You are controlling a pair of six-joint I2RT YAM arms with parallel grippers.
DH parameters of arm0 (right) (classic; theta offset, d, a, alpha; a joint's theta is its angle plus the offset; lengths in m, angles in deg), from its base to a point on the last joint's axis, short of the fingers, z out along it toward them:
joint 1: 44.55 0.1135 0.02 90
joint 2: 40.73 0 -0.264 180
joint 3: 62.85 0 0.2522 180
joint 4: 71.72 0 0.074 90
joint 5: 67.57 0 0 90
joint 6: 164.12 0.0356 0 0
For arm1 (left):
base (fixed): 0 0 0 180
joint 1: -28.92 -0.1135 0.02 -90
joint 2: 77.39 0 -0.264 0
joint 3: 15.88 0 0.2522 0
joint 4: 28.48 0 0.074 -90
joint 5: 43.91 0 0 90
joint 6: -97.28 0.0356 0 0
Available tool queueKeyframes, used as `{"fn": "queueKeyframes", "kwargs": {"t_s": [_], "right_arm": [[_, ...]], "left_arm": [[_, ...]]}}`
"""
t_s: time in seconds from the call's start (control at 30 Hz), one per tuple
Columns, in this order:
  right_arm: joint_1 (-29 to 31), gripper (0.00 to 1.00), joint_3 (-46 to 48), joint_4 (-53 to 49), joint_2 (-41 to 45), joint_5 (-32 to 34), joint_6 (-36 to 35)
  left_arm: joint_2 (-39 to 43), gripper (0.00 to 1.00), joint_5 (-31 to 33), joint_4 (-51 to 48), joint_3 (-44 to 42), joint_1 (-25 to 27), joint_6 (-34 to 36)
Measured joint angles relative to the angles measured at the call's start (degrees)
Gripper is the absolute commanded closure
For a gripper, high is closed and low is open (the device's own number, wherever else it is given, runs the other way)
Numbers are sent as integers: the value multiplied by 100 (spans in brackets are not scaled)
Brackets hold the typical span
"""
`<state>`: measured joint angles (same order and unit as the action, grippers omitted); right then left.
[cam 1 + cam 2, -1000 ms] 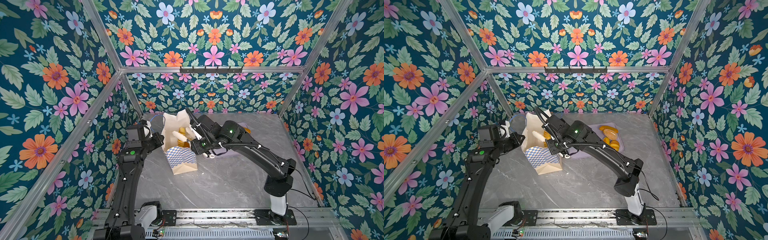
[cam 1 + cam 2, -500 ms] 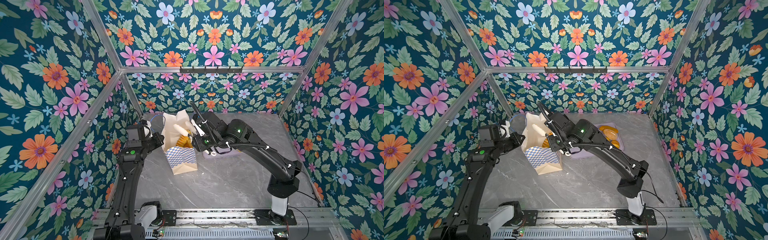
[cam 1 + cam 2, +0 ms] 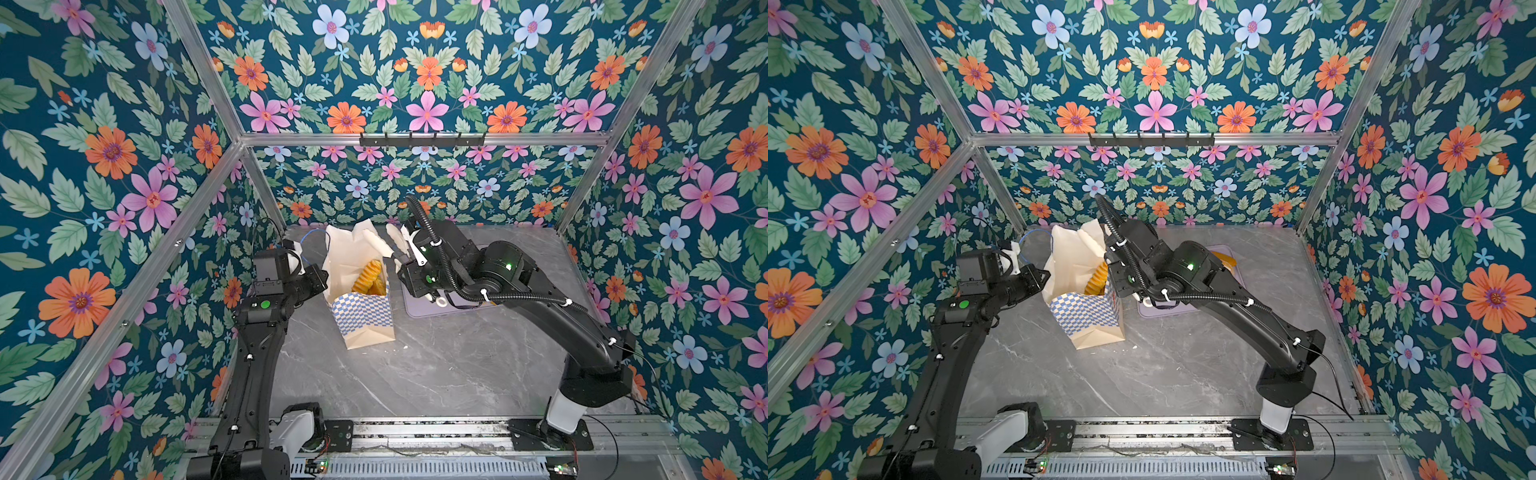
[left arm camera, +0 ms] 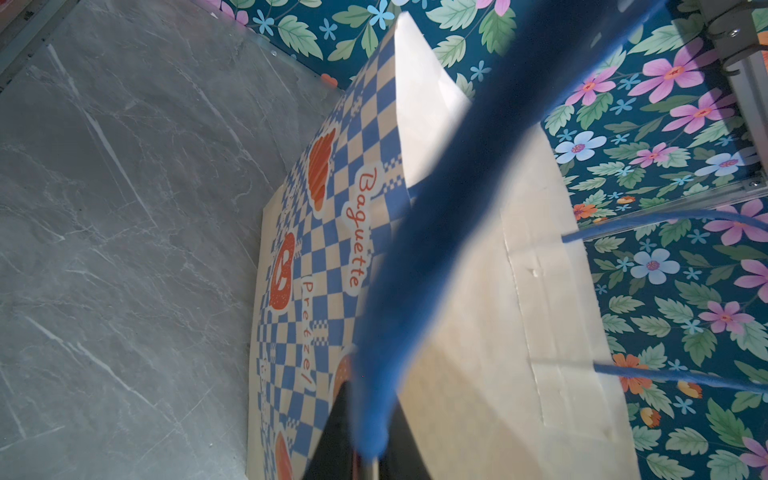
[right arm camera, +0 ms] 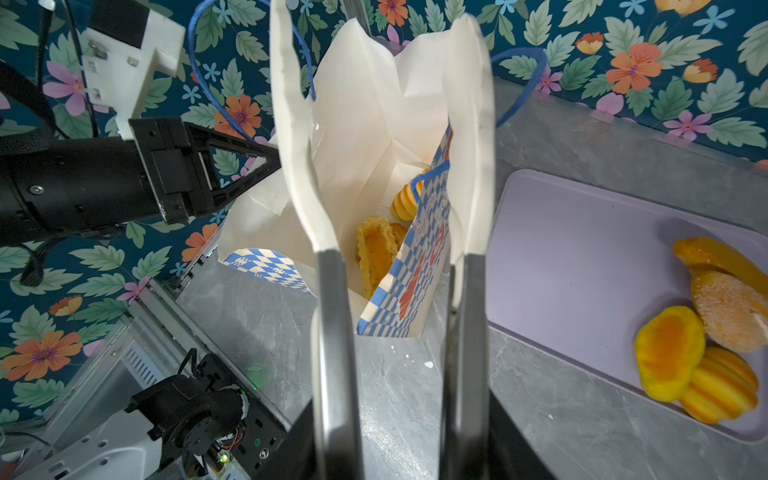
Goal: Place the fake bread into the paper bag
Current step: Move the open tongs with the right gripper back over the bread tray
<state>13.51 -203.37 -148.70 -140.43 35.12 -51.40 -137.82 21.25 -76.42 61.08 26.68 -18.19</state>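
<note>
Got tall cream paper bag with blue-and-white chequered band (image 3: pixel 363 318) upright on grey marble-look table (image 3: pixel 415 374), mouth open. Have left end effector (image 5: pixel 266 163) clamped shut on paper bag via its thin blue cord handle (image 4: pixel 449 208), apparently propping that side of mouth. Have right end effector (image 5: pixel 376 45) hovering just above bag mouth, jaws apart, nothing between them. Counting at least two golden-yellow toy fake bread pieces (image 5: pixel 376 257) already inside bag, including ridged long roll (image 3: pixel 368 276) visible through mouth in both top views. Seeing four more on flat lilac rectangular tray (image 5: pixel 582 249) just beside bag: round bun (image 5: pixel 669 353), ridged striped roll (image 5: pixel 721 386), sugar-dusted round piece (image 5: pixel 731 316), smooth long piece (image 5: pixel 715 259). Reckon roughly halfway, with next move likely back to tray. Expect pieces light, foam-soft, slightly squashy, matte rather than slippery, not fragile. Pinch across short axis at mid-length; on ridged rolls seat pads (image 5: pixel 293 124) in a groove; take round bun across its width from above. Mind the heap on tray, pieces touching: risk of dragging a neighbour on lift. Treat bag as thin, floppy, easy to tip; release low inside mouth, avoid knocking walls.
</note>
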Motion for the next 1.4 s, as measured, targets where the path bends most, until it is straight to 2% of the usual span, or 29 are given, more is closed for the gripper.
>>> {"fn": "queueKeyframes", "kwargs": {"t_s": [0.5,0.87,1.4], "right_arm": [[-1368,52,2267,702,1871,-249,317],[-2505,52,3650,896,2682,-664,555],[-3185,51,5611,887,3442,-970,973]], "left_arm": [[-2,85,46,-15,37,0,0],[-9,85,63,-15,50,0,0],[-37,85,76,-15,46,0,0]]}}
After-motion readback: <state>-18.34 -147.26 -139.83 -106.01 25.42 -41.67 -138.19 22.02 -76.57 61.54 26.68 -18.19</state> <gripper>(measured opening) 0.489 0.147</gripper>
